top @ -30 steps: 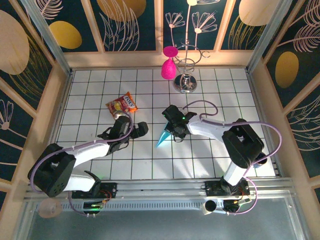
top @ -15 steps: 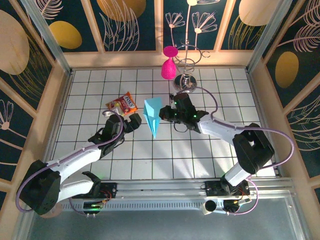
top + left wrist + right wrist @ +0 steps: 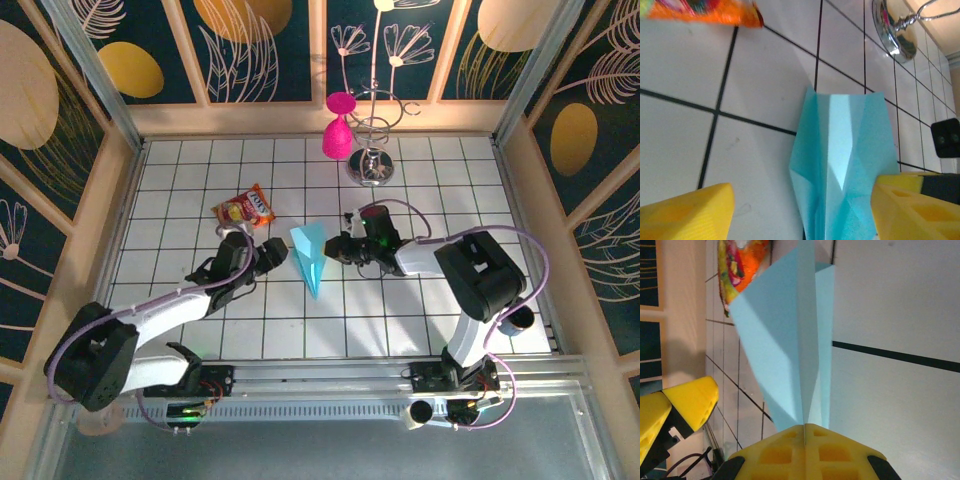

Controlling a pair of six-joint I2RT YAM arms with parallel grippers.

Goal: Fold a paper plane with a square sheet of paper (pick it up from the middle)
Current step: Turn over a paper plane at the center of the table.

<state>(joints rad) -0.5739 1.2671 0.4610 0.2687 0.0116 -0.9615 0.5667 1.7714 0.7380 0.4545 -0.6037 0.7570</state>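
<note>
The square sheet of paper shows as a folded light-blue paper plane (image 3: pixel 308 255), a pointed dart held above the tiles mid-table, tip toward the near edge. My right gripper (image 3: pixel 335 247) comes in from the right and is shut on its centre fold (image 3: pixel 804 427), with the wings (image 3: pixel 785 340) fanning out ahead. My left gripper (image 3: pixel 280 255) is open, both fingers just left of the plane (image 3: pixel 840 150). Its right finger (image 3: pixel 910 205) is at the paper's edge and the left one (image 3: pixel 690 210) stands well apart.
A red-and-yellow snack packet (image 3: pixel 246 208) lies on the tiles just behind the left gripper. A chrome stand (image 3: pixel 372 165) with a pink glass (image 3: pixel 337 135) stands at the back centre. Wooden walls close in the white gridded table (image 3: pixel 180 170).
The right gripper carried the plane left. The left gripper stayed beside it and its jaws have narrowed.
</note>
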